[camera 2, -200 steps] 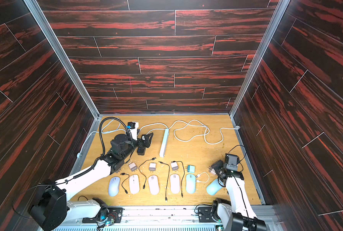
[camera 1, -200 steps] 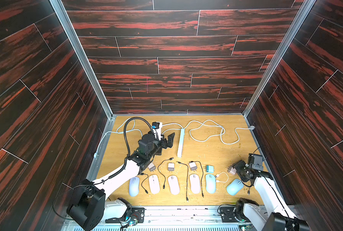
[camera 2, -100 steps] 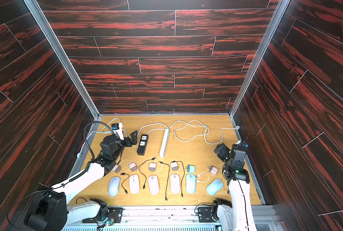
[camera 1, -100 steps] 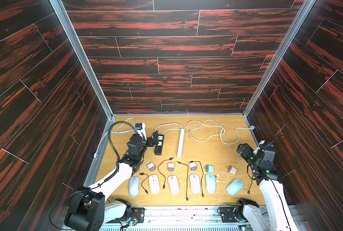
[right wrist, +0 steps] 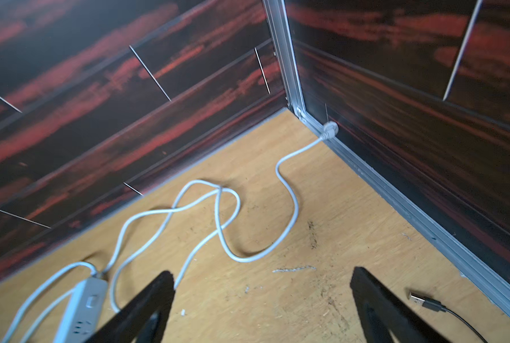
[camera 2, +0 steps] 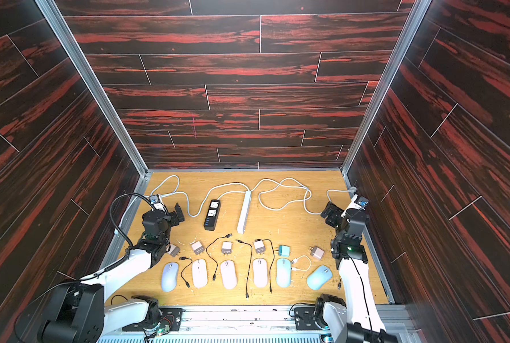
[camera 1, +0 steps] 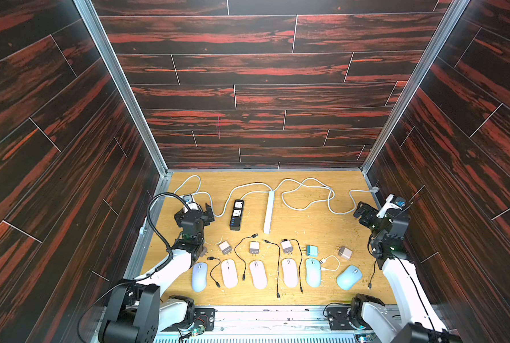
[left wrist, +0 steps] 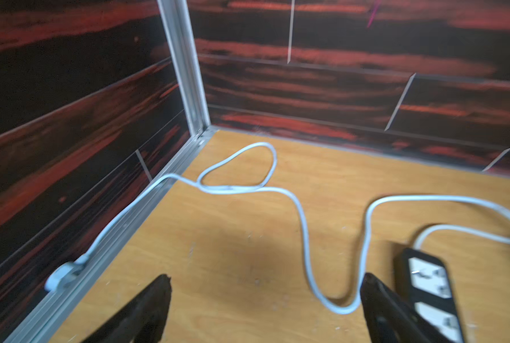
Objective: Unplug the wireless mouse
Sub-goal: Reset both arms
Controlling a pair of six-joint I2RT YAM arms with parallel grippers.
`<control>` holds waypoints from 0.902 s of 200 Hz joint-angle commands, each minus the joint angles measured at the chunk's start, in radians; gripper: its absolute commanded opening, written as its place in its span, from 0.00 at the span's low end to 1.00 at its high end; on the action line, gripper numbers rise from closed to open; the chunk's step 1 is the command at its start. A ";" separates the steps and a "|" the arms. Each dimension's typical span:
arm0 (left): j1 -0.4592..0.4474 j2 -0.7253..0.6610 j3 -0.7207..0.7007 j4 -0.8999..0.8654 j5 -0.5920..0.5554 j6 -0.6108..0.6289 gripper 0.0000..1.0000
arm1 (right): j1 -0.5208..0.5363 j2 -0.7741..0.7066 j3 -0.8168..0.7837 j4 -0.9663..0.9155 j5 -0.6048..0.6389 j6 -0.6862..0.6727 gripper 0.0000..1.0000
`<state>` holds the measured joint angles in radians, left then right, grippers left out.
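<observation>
My left tool (camera 1: 196, 211) and right tool (camera 1: 363, 214) both stand apart, empty. The light-blue mouse (camera 1: 348, 276) lies near the front right corner of the table (camera 1: 307, 225) with no cable attached; I judge the unplugging finished.

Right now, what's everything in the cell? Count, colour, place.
mice: six, one lavender, three white, two light blue; front row.
wall adapters: six, five pale, one teal; row behind the mice.
USB cables: five black, one white; among both rows, one black at far right.
black power strip: one; behind the adapters, left of centre.
white power strip: one; beside it, centre.
power cords: two, white; looped along the back.
table: one, tan wood.
walls: three, dark red wood-grain; around the table.
left gripper: one, black, open; back left, empty.
right gripper: one, black, open; back right, empty.
</observation>
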<state>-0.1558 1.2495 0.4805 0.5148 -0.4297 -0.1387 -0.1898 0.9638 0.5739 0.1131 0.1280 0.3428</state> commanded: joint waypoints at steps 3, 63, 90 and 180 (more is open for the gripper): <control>0.019 0.050 -0.010 0.029 -0.048 0.079 1.00 | 0.007 0.042 -0.106 0.164 0.008 -0.085 0.95; 0.120 0.236 -0.060 0.276 0.134 0.093 1.00 | 0.047 0.275 -0.306 0.664 -0.075 -0.219 0.95; 0.154 0.306 -0.112 0.449 0.205 0.078 1.00 | 0.057 0.339 -0.334 0.850 -0.131 -0.262 0.95; 0.187 0.292 -0.056 0.305 0.221 0.040 1.00 | 0.101 0.601 -0.288 1.074 -0.021 -0.246 0.97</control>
<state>0.0254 1.5570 0.4061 0.8295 -0.2165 -0.0921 -0.1181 1.5616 0.2264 1.1820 -0.0181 0.0925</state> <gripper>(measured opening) 0.999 0.965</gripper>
